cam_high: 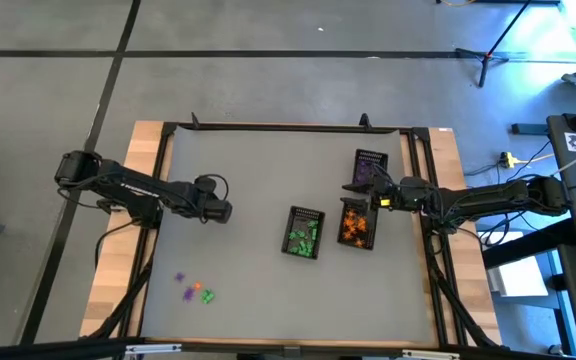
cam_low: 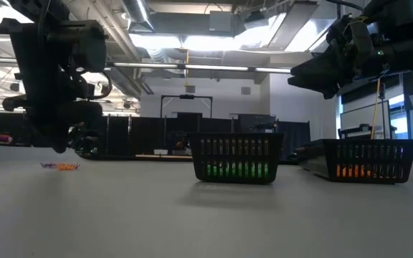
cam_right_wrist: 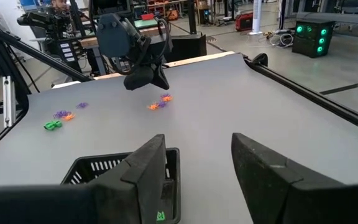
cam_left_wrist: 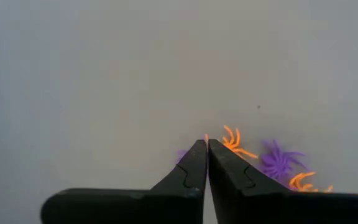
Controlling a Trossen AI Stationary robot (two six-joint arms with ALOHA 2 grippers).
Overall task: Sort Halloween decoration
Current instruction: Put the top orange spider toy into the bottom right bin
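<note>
The Halloween decoration lies as tiny spiders on the grey table. Orange ones [cam_left_wrist: 235, 142] and a purple one [cam_left_wrist: 278, 160] lie just past my left gripper [cam_left_wrist: 206, 143], which is shut and hangs a little above the table [cam_right_wrist: 146, 79]. More trinkets [cam_high: 193, 290] lie near the front left, among them a green one [cam_right_wrist: 53, 125]. My right gripper [cam_right_wrist: 197, 168] stands open and level above the baskets [cam_high: 360, 192], holding nothing. The green [cam_high: 304, 232], orange [cam_high: 356, 222] and purple [cam_high: 370, 168] baskets each hold trinkets of their own colour. My left gripper shows a small orange speck [cam_left_wrist: 206, 136] right at its shut fingertips. It is not pinched there but lies on the table behind them. The fingers point steeply down, from the table's left.
The three black mesh baskets stand close together right of centre. In the low view the green basket [cam_low: 235, 158] and the orange one [cam_low: 368, 159] rise from the tabletop. A black frame [cam_high: 168, 130] runs round the table. Open grey surface [cam_high: 258, 170] lies between my left gripper and the baskets.
</note>
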